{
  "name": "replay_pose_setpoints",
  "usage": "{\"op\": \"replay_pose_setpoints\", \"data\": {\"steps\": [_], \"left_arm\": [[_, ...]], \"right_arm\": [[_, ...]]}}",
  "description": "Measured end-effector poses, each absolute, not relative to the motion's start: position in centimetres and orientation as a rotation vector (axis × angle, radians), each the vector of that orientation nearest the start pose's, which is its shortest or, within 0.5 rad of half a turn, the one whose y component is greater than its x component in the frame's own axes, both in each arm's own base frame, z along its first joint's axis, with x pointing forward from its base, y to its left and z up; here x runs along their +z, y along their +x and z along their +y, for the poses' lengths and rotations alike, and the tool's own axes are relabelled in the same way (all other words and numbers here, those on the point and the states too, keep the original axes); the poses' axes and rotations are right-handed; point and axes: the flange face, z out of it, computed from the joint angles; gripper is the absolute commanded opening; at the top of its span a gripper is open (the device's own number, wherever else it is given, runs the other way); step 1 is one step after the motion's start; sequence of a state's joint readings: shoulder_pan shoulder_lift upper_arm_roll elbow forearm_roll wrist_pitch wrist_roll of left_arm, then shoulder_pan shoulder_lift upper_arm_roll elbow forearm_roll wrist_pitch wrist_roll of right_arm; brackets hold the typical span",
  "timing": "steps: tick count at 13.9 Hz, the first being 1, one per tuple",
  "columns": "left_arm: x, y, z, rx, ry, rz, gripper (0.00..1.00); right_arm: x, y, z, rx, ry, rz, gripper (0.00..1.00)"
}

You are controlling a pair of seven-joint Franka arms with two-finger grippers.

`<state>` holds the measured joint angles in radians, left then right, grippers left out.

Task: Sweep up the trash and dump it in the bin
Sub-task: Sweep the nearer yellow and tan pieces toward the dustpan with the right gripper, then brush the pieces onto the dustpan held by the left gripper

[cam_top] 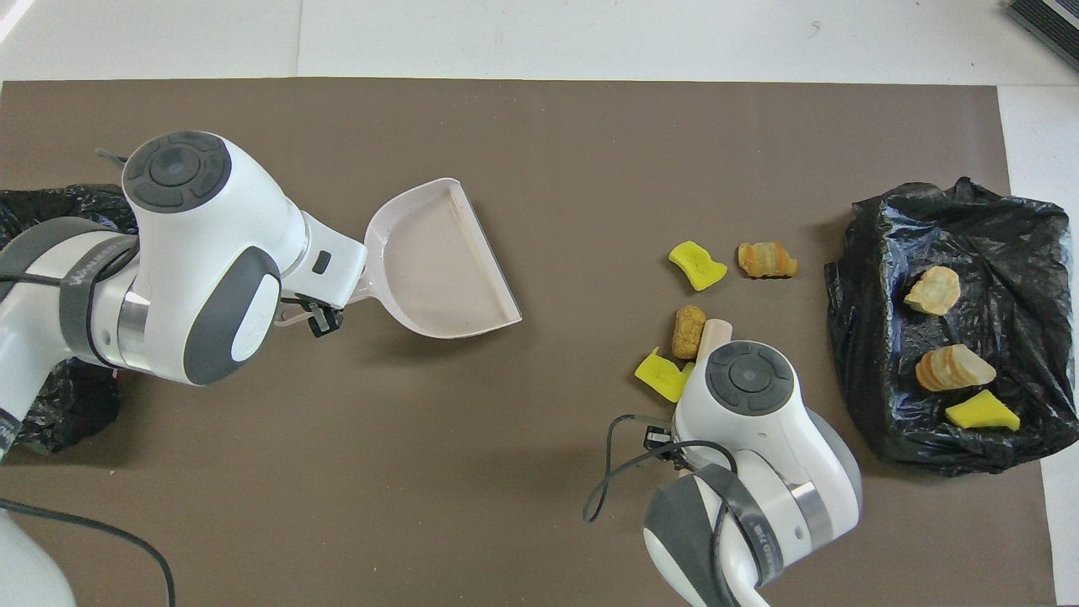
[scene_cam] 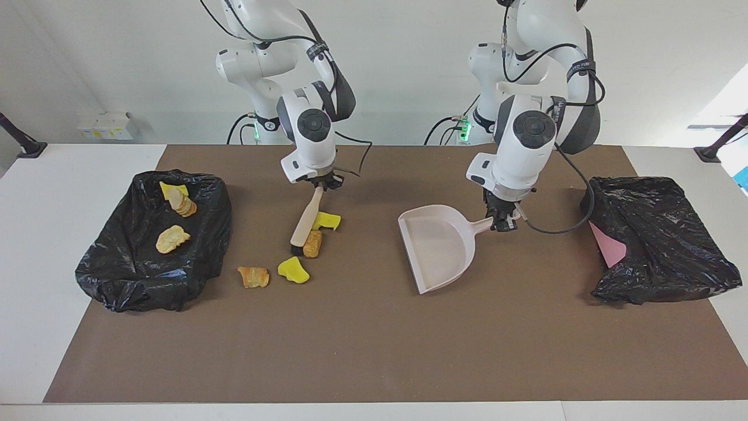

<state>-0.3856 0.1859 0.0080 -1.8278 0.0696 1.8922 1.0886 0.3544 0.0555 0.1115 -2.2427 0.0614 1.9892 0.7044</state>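
The right tool [scene_cam: 319, 186] is clamped on a brush [scene_cam: 306, 223], whose bristles rest on the brown mat [scene_cam: 374, 351] of the white desk [scene_cam: 35, 280] against a tan trash piece [scene_cam: 312, 243], a yellow piece [scene_cam: 326, 221] just beside it. In the facing view, at 7 o'clock of the brush, two more scraps [scene_cam: 273, 273] lie; three [scene_cam: 173, 217] are seen in the black bag [scene_cam: 117, 280]. The left tool [scene_cam: 501, 217] is closed on the dustpan [scene_cam: 435, 248] handle. Another bag [scene_cam: 660, 245] lies at the left arm's end.
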Motion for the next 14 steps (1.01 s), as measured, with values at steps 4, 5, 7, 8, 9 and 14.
{"op": "replay_pose_setpoints", "data": {"steps": [4,5,7,8,9,14], "left_arm": [[40.9,52.0,-25.7,0.217,-2.172,2.215,0.0],[40.4,51.0,-26.3,0.211,-2.172,2.212,0.0],[39.1,49.1,-27.5,0.21,-2.217,2.158,0.0],[38.8,48.3,-28.2,0.201,-2.242,2.126,0.0],[38.5,47.7,-29.0,0.186,-2.267,2.094,0.0],[37.9,45.9,-30.6,0.161,-2.332,2.007,0.0]], "right_arm": [[32.2,44.1,22.8,0.475,-3.199,0.307,0.0],[32.2,44.0,22.9,0.475,-3.199,0.279,0.0],[32.2,43.7,23.9,0.46,-3.2,0.218,0.0],[32.0,43.5,24.6,0.447,-3.2,0.191,0.0],[31.7,43.2,25.6,0.433,-3.201,0.159,0.0],[31.3,39.9,32.4,0.377,-3.165,-0.021,0.0]]}}
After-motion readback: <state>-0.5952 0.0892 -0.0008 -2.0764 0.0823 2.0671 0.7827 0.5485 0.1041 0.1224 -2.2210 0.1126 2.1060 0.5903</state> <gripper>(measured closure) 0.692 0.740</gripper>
